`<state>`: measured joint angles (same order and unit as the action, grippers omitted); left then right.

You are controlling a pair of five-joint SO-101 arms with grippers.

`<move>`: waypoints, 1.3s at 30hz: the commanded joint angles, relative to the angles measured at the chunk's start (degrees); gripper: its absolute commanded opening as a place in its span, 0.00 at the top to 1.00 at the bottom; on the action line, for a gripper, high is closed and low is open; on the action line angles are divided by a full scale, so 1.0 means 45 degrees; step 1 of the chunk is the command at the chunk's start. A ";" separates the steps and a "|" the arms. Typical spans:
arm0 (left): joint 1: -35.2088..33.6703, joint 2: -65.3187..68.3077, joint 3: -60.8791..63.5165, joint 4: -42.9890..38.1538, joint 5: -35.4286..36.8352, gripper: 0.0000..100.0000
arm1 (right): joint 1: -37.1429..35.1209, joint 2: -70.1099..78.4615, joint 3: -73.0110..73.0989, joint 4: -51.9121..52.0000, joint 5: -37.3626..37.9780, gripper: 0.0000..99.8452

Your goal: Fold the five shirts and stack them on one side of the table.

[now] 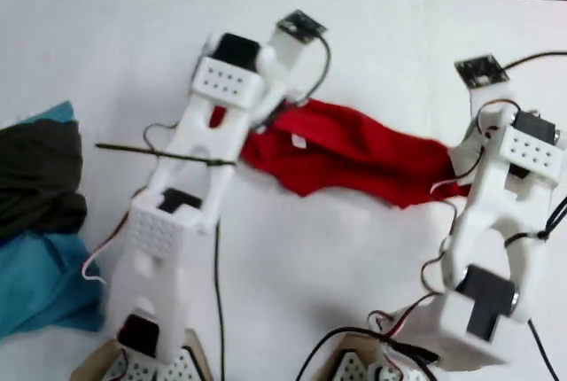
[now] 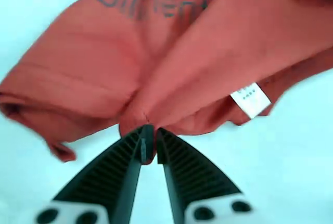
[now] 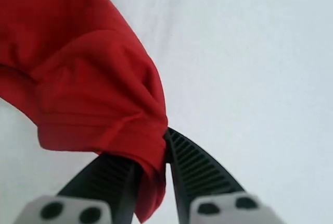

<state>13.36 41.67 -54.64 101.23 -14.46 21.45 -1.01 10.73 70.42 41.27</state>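
Note:
A red shirt (image 1: 354, 152) hangs stretched between the two arms over the middle of the white table (image 1: 292, 275). My left gripper (image 2: 149, 143) is shut on a pinch of the red shirt (image 2: 208, 52) at its left end, close to a white label (image 2: 251, 99). My right gripper (image 3: 158, 161) is shut on the hem of the red shirt (image 3: 78, 78) at its right end. In the high view the left arm (image 1: 190, 168) and the right arm (image 1: 500, 195) stand on either side of the cloth.
A pile of shirts lies at the table's left edge, a dark one (image 1: 40, 177) over a teal one (image 1: 40, 283). Cables trail from both arm bases near the front edge. The table's far side is bare white.

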 commanded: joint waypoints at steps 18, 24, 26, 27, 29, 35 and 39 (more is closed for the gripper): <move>-0.4083 -1.0882 0.5402 0.0234 -0.2168 0.98 | -0.3839 -1.1009 0.6427 -0.0947 0.1035 0.98; -0.4357 -1.3656 0.6984 0.0215 -0.2598 0.98 | -0.2706 -1.3275 0.6408 -0.1846 0.0801 0.98; -0.4298 -1.4379 0.7219 0.0195 -0.2598 0.98 | -0.2628 -1.3802 0.6427 -0.1846 -0.0156 0.98; -0.4278 -1.4672 0.7414 0.0098 -0.2598 0.98 | -0.2686 -1.3978 0.6466 -0.1846 -0.0606 0.98; -0.4278 -1.5101 0.7902 -0.0078 -0.2598 0.98 | -0.2999 -1.4095 0.6545 -0.1768 -0.1192 0.98; -0.4337 -1.5707 0.8918 -0.0332 -0.2579 0.98 | -0.4210 -1.4173 0.6877 -0.1358 -0.1211 0.98; -0.4337 -1.5844 0.9211 -0.0332 -0.2579 0.98 | -0.4816 -1.3705 0.7736 -0.1983 -0.1211 0.98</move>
<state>-5.63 -28.04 -14.11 100.62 -25.63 2.20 -63.69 43.16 63.56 36.18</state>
